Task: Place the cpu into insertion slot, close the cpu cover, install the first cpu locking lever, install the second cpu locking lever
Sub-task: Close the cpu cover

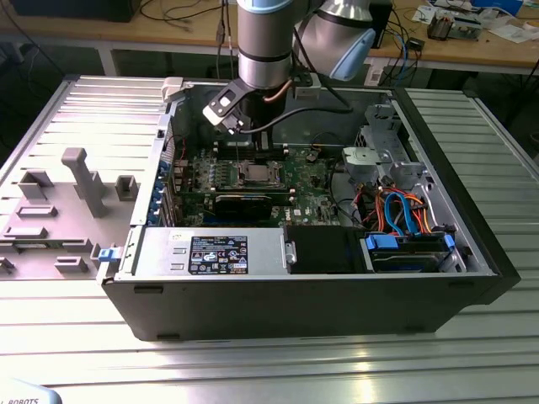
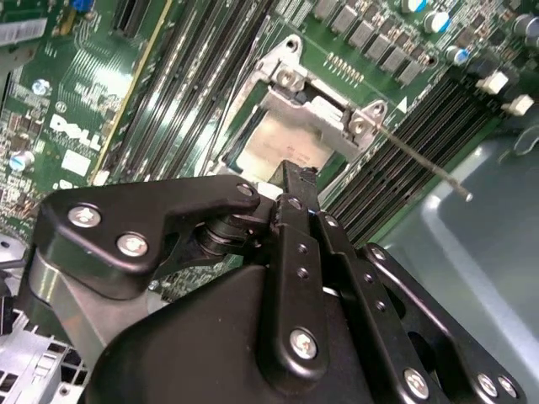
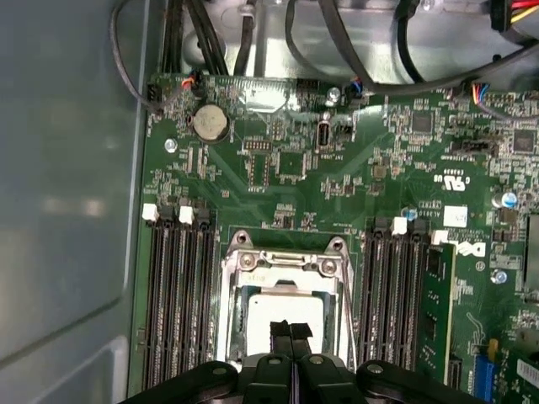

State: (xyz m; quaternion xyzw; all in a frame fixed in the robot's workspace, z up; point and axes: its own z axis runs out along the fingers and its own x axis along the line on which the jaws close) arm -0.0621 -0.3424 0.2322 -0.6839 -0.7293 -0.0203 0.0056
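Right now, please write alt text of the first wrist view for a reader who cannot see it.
The gripper, fingers shut, hangs over the cpu, which lies on the green motherboard with the cpu cover framing it. Black memory slots run along both sides.

The table (image 1: 278, 370) is silver metal, made of long strips with grooves between them. Light shines on it near the front and makes a bright patch (image 1: 370, 352). On the exterior view's left, a grey plastic tray (image 1: 50, 220) with blocks sticking up lies on the table. Behind, a long wooden bench (image 1: 472, 52) runs across the room. Cables (image 1: 181, 12) and small bits, maybe tools, lie on it. Under it the space is dark.
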